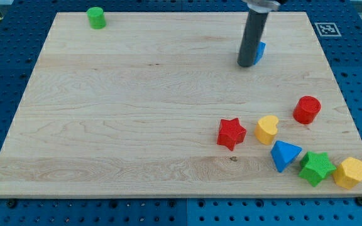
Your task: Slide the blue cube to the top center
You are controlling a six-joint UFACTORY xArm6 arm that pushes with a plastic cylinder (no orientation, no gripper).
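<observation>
My tip (246, 64) touches the blue cube (259, 51), mostly hidden behind the rod, near the counter's (137, 113) top edge, right of centre. Bare counter lies leftward. There are no jaws.

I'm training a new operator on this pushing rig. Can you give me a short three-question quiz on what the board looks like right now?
1. True or false: my tip is at the blue cube, on the side toward the view's left.
2. Which block stands alone near the view's top left? A) red star B) green cylinder C) yellow heart
3. Fill in: the block nearest the view's bottom-right corner is the yellow ____.

Key: 1 true. 2 B, the green cylinder. 3 hexagon.
</observation>
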